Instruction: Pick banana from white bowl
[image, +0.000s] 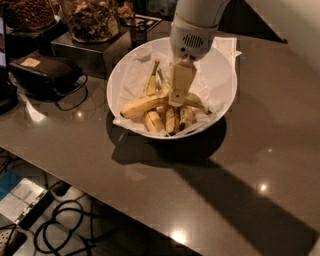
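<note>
The white bowl (226, 100), lined with white paper napkins, stands on the dark table at the upper middle. The banana (142, 105), long, curved and yellow, lies across the bowl's middle, with its left end near the left rim. Several smaller bananas (172, 120) lie around it, some pointing to the bowl's front and some to its back (151, 82). My gripper (177, 100) reaches down from above into the bowl, its tip at the banana's middle, covering that part of it.
Glass jars of snacks (92, 17) stand on a metal box (90, 50) behind the bowl at left. A black device with a cable (45, 72) lies at the far left. The table's front edge runs diagonally, with cables on the floor (65, 225) below.
</note>
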